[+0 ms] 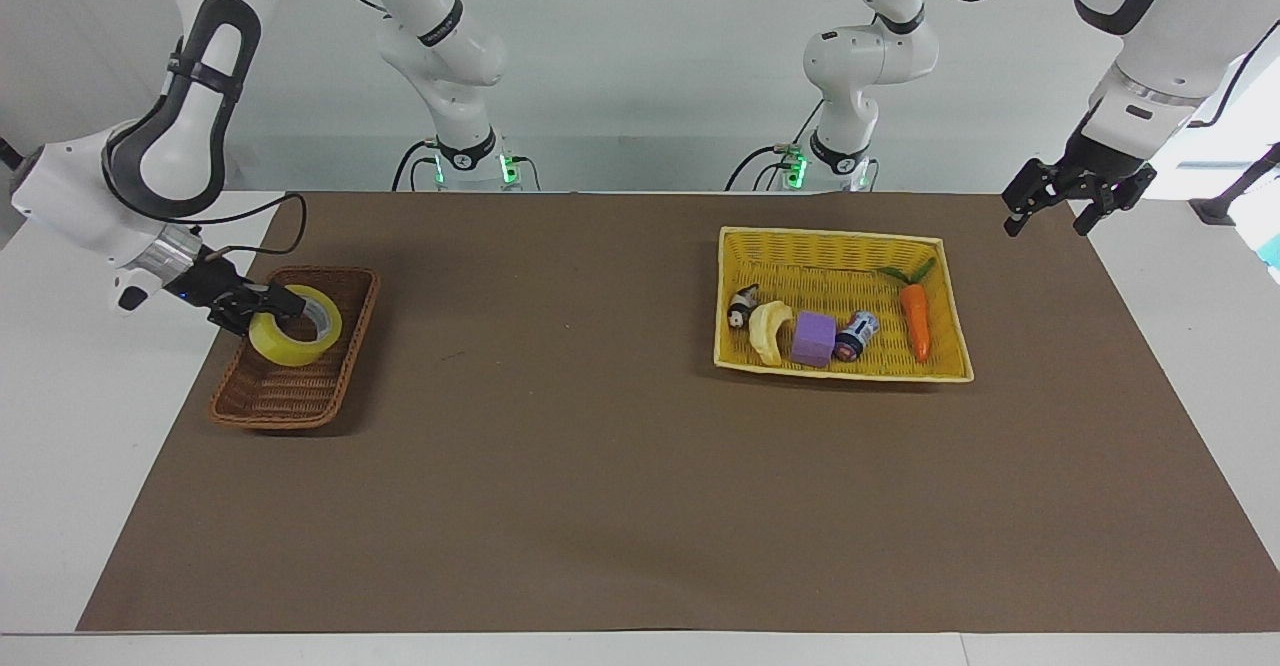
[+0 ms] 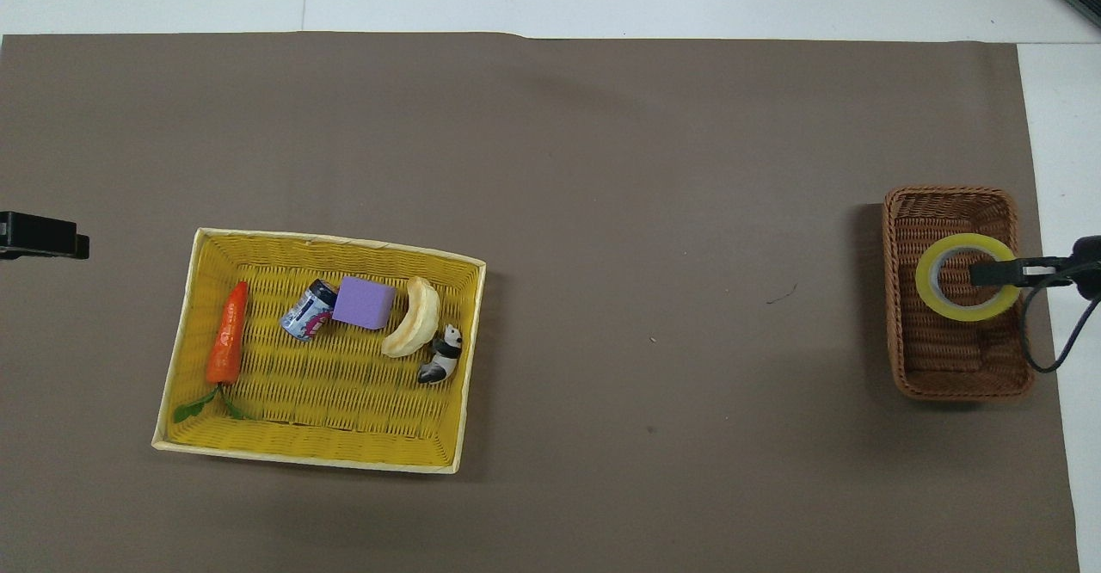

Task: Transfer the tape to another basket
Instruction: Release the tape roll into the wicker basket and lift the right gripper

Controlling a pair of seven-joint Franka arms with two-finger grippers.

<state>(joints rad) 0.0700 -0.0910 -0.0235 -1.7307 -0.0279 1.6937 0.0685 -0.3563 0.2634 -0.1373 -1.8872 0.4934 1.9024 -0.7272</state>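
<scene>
right gripper clamped on the tape over the brown basket at frame left; left gripper spread open, upper right.

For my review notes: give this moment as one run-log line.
right gripper: shut on tape, low in brown basket | left gripper: open, waiting at mat edge | yellow basket: no tape inside

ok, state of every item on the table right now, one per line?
yellow packing tape roll: in right gripper, shut on its wall, over brown wicker basket
left gripper: open, empty, raised at mat's edge
yellow woven basket: holds carrot, can, purple block, banana, panda
</scene>
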